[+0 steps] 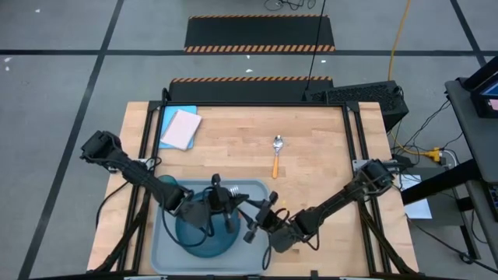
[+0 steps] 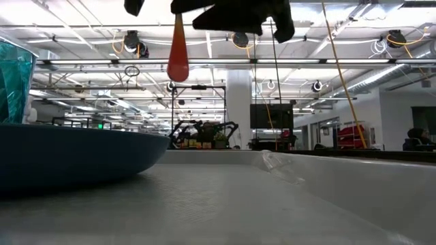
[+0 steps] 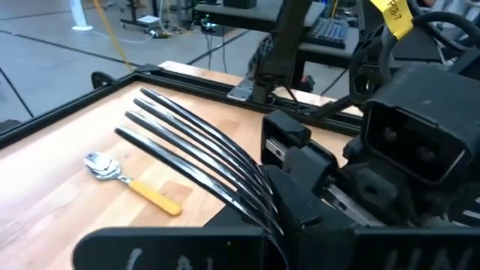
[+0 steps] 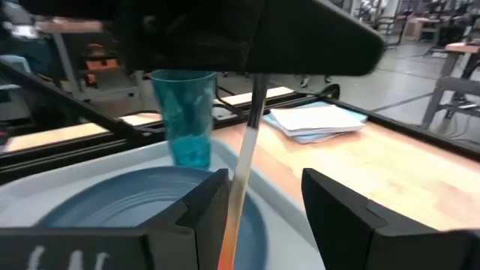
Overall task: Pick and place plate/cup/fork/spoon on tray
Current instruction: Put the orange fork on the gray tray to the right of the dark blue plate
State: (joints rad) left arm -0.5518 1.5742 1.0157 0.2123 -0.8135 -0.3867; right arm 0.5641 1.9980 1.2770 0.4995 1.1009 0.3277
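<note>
The fork hangs over the tray (image 1: 159,249), near the plate's right side. Its red-orange handle (image 2: 178,51) points down and its tines (image 3: 187,146) point up. My left gripper (image 1: 227,204) is shut on it above the plate's right side. My right gripper (image 4: 259,202) is open just right of it. Its fingers stand on either side of the fork's shaft (image 4: 251,127); I cannot tell whether they touch it. The cup (image 4: 184,112) stands upright on the tray beyond the plate. The spoon (image 1: 276,155) lies on the bare table farther back. My left gripper holds the fork near the neck, where the tines run together (image 3: 274,221); its own body hides the exact place. The silver shaft (image 4: 253,105) comes out below it. The fork hangs nearly upright, tines up, handle end (image 2: 178,71) down and clear of the tray.
A flat blue-and-pink rectangle (image 1: 179,128) lies at the table's far left. The tray's low rim (image 2: 306,173) runs along the right of the fork. Bare wood lies right of the tray and around the spoon (image 3: 131,184).
</note>
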